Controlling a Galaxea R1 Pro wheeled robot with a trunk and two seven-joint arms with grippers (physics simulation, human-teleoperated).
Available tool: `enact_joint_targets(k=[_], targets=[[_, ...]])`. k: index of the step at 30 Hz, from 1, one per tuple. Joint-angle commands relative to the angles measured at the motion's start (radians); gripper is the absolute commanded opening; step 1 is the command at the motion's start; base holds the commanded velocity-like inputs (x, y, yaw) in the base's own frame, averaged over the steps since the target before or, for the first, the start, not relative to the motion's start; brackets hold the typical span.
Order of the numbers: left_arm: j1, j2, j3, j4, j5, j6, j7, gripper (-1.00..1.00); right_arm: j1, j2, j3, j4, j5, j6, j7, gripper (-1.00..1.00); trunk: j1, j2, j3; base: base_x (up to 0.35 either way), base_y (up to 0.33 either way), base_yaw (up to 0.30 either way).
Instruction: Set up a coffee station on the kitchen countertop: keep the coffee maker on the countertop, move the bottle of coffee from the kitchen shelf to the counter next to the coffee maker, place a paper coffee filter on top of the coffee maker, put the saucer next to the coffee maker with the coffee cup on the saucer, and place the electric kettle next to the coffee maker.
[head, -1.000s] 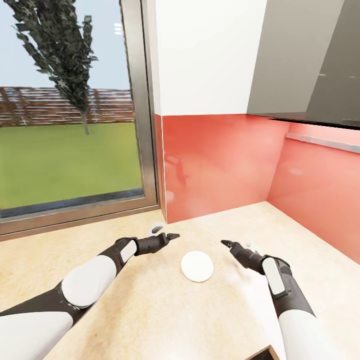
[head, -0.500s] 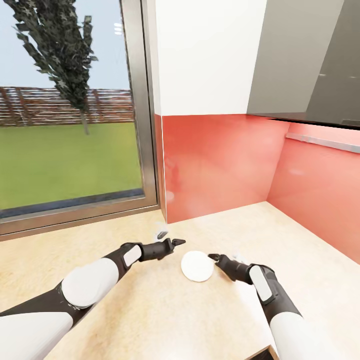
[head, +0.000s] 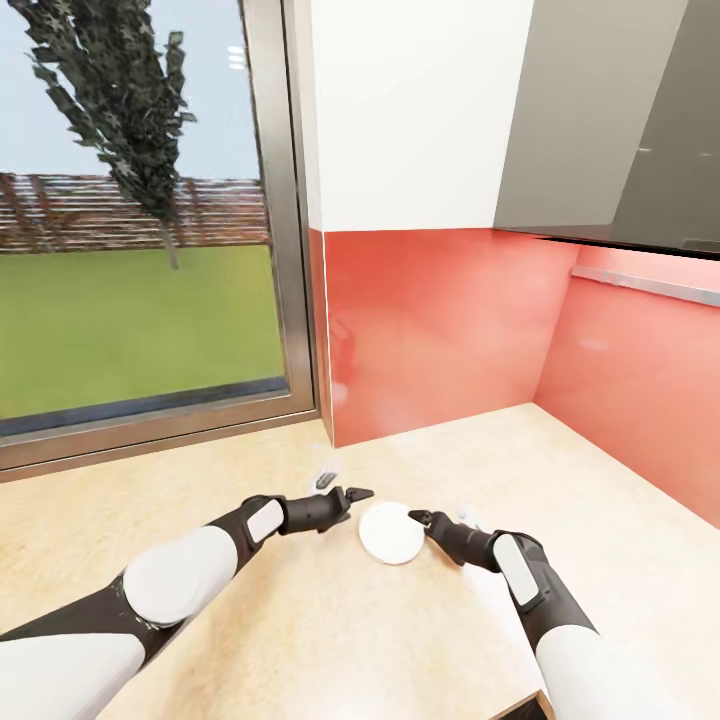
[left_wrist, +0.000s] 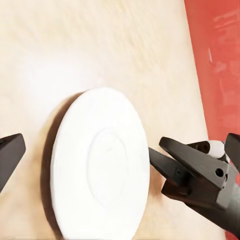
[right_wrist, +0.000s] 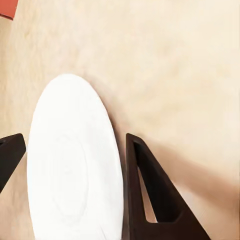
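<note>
The saucer (head: 391, 532) lies flat on the light-wood kitchen countertop (head: 300, 620), between my two grippers. My left gripper (head: 357, 494) reaches in from the left, its tips just short of the rim. It is open, and the saucer (left_wrist: 100, 165) shows between its fingers (left_wrist: 10, 155). My right gripper (head: 419, 518) comes from the right and is open too. In the right wrist view the saucer (right_wrist: 75, 165) sits between the fingers, with one finger (right_wrist: 150, 195) resting on the counter against its rim. The right gripper (left_wrist: 195, 170) also shows in the left wrist view.
A red backsplash (head: 440, 330) closes the counter's far side and right side, forming a corner. A large window (head: 140, 250) with a metal frame stands at the left. A dark hood or cabinet (head: 640, 140) hangs at upper right. The counter's front edge (head: 525, 708) is near.
Both grippers have closed in on the saucer: the left moved right, the right moved left until its tips reached the rim. The saucer has shifted slightly to the left.
</note>
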Motion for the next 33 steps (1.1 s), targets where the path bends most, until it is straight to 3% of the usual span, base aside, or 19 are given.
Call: enact_joint_targets(k=[1,14,26,33], targets=[[0.006,0.0,0.009,0.0,-0.005,0.009,-0.003,1.0,-0.001,0.002,-0.004,0.033,0.007,0.008,0.007,1.0,0.001,-0.001,-0.002,0.0,0.0,0.0],[0.007,0.002,0.011,0.0,0.015,0.083,-0.005,1.0,-0.001,0.002,-0.002,0.035,0.007,0.008,0.008,1.0,0.001,-0.001,-0.002,0.0,0.0,0.0],[0.007,0.002,0.009,-0.001,0.014,0.087,0.002,1.0,-0.001,0.004,-0.002,0.035,0.007,0.008,0.008,1.0,0.001,-0.001,-0.002,0.0,0.0,0.0],[0.007,0.002,0.009,-0.001,0.015,0.088,0.001,1.0,-0.001,0.02,-0.002,0.035,0.007,0.009,0.008,1.0,0.001,-0.001,-0.002,0.0,0.0,0.0]])
